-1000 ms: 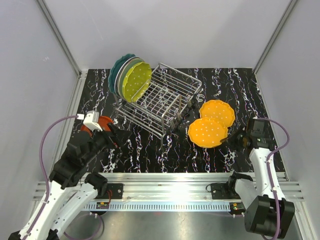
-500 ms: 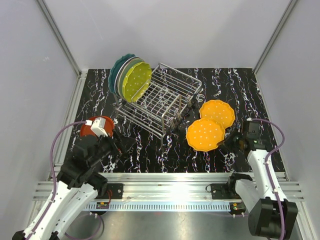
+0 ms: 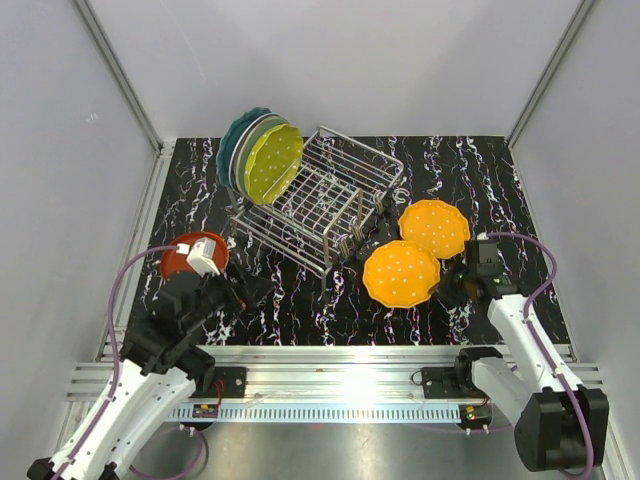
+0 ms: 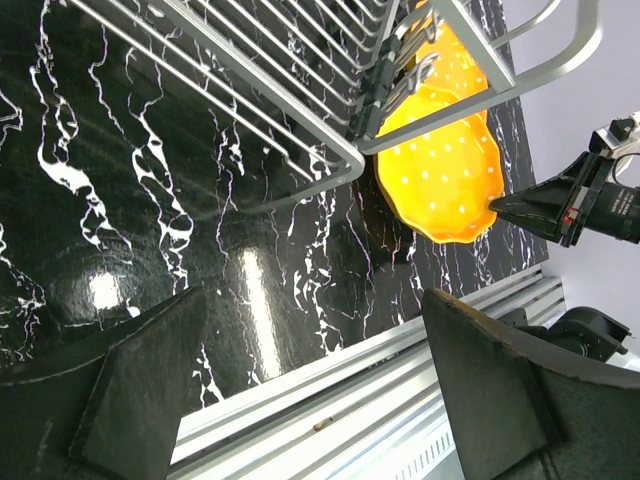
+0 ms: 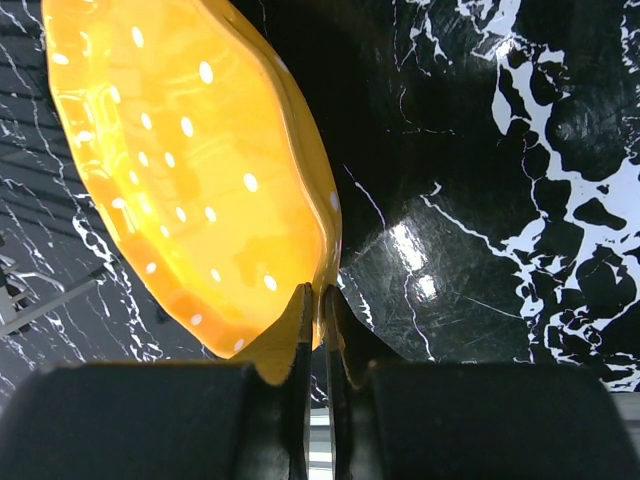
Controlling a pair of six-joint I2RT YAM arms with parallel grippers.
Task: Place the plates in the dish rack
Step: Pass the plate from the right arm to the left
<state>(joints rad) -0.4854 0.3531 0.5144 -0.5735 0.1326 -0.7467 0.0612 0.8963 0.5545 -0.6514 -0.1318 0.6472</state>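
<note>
The silver wire dish rack [image 3: 330, 195] [image 4: 340, 160] stands at the back middle, with teal, mint and yellow-green plates [image 3: 268, 160] upright at its left end. My right gripper [image 3: 447, 287] [image 5: 322, 300] is shut on the rim of a dotted orange plate [image 3: 400, 273] [image 5: 190, 170] [image 4: 440, 180], tilted off the table right of the rack. A second dotted orange plate [image 3: 435, 226] lies flat behind it. A red-orange plate [image 3: 180, 260] lies at the left, partly hidden by my left wrist. My left gripper [image 3: 238, 292] [image 4: 310, 300] hangs open and empty over the near left table.
An aluminium rail [image 3: 340, 358] [image 4: 400, 400] runs along the near edge of the black marbled table [image 3: 300, 300]. Grey walls close in the left, right and back. Wire hooks stick out at the rack's right end [image 3: 365, 215].
My right gripper has carried the dotted orange plate leftward, toward the rack. My left arm has lowered and shifted a little right, uncovering more of the red-orange plate.
</note>
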